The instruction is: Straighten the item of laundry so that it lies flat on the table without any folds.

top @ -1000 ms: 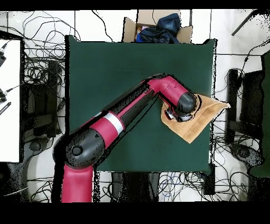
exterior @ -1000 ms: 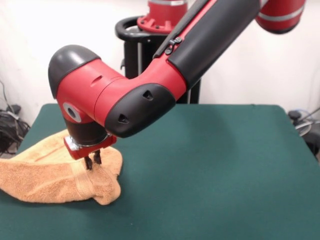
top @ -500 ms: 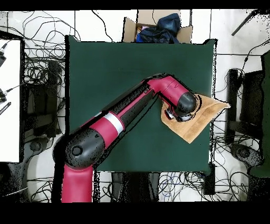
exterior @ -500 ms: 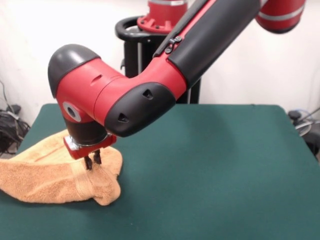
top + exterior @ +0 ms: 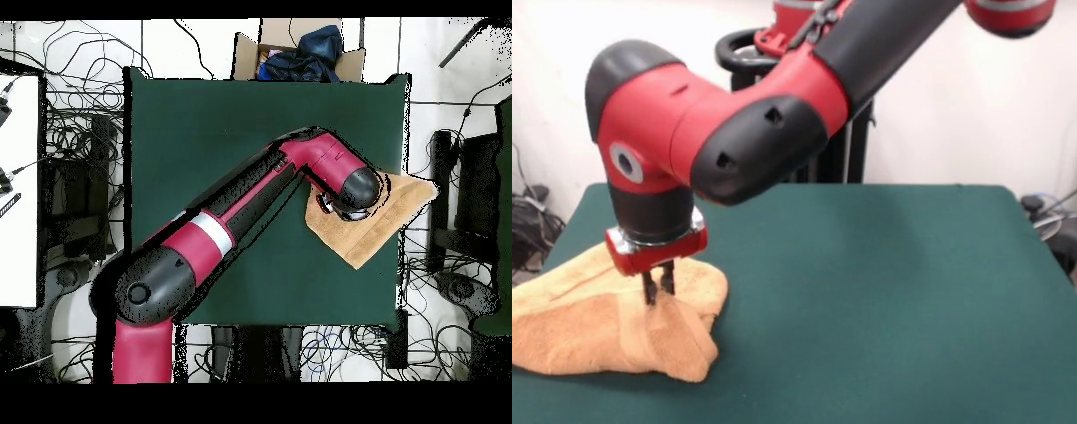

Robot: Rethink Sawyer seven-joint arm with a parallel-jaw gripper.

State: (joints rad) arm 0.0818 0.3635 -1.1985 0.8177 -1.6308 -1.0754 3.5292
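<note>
From the front, the red and black arm [image 5: 777, 97] comes down over the left end of the green counter [image 5: 883, 291]. Its jaws [image 5: 658, 284] are pressed close together, pinching a raised ridge of the towel [image 5: 591, 331]. The towel sits at the counter's near left corner, bunched and folded over on itself, with a pale band running down the fold just under the jaws. Its left part spreads out towards the counter's edge and seems to reach past it. The rest of the counter is bare green felt.

From overhead, the arm [image 5: 240, 215] stretches diagonally across the counter [image 5: 200, 130] from the bottom left, and its rounded wrist covers the jaws, so their state cannot be told from here. The towel [image 5: 375, 225] lies at the counter's right edge as a tilted tan shape, one corner poking out over the side. A cardboard box [image 5: 300, 50] holding dark cloth stands beyond the counter's top edge, and cables [image 5: 70, 130] tangle across the floor on all sides.
</note>
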